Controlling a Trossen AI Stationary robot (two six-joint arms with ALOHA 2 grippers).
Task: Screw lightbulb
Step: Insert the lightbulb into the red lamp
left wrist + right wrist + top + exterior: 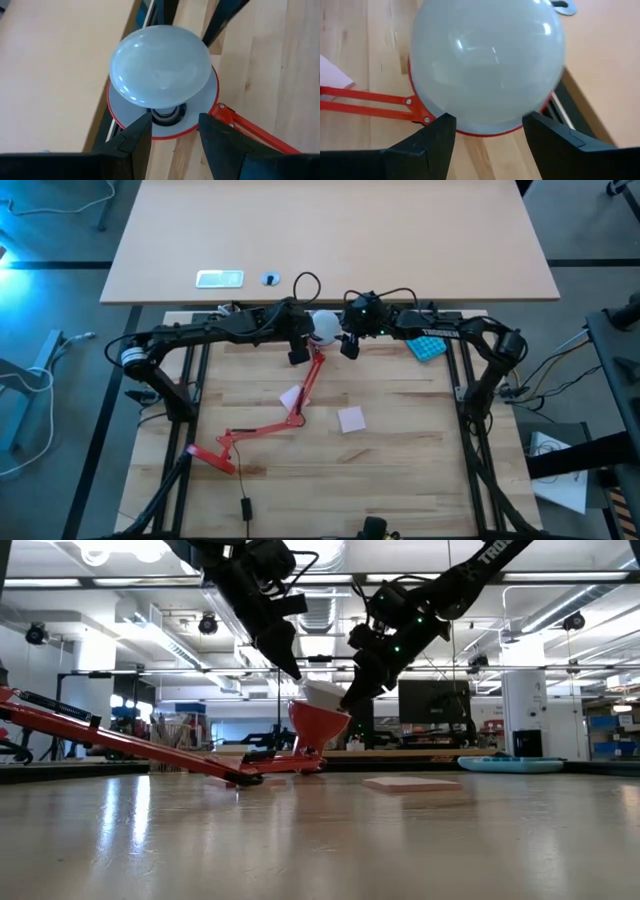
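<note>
The lightbulb (325, 326) sits base-down in the red lamp's shade (205, 105), near the wooden table's far edge (330, 313). The left gripper (175, 132) hovers beside the bulb, fingers parted; the right gripper (489, 131) spreads wide round the globe (contact unclear). Two pink notes (351, 419) lie nearer, open board around them.

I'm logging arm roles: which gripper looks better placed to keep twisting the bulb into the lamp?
Likely the right gripper: its fingers straddle the lightbulb. The left gripper sits open near the lamp shade.
</note>
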